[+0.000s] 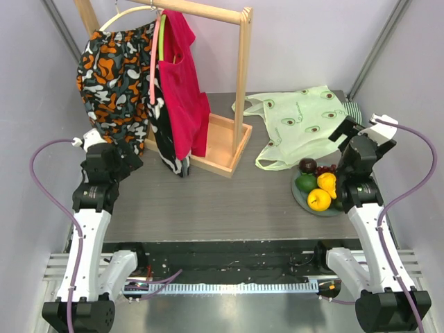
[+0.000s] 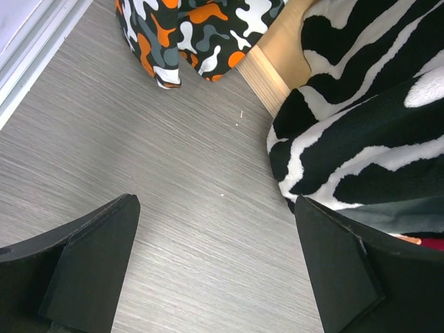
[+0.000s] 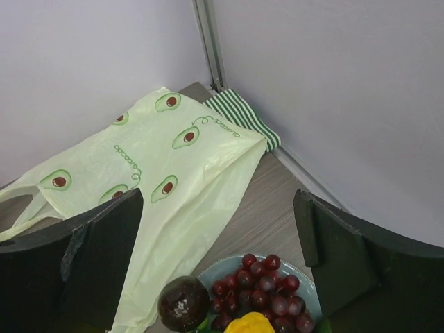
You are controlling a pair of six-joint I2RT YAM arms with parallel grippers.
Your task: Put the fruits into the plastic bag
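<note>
the right gripper [image 3: 218,239] hangs with its jaws spread wide and nothing between them, above the far rim of the grey plate [image 1: 300,196]. the fruits [image 1: 318,186] sit heaped on that plate, just on the near side of the fingers, toward the arm's own base: grapes [image 3: 260,288], a dark round fruit [image 3: 183,304] and a yellow piece [image 3: 253,324] show at the bottom of the wrist view. the plastic bag [image 3: 159,159] lies flat just beyond the plate. its long axis runs from the far right corner leftward, with the loop handles pointing at the wooden rack [image 1: 229,147]. the right arm is plainly the nearer. the left gripper [image 2: 215,257], also wide open and empty, is well apart by the hanging clothes. walls close in on the right and behind; open table lies to the left of the plate.
</note>
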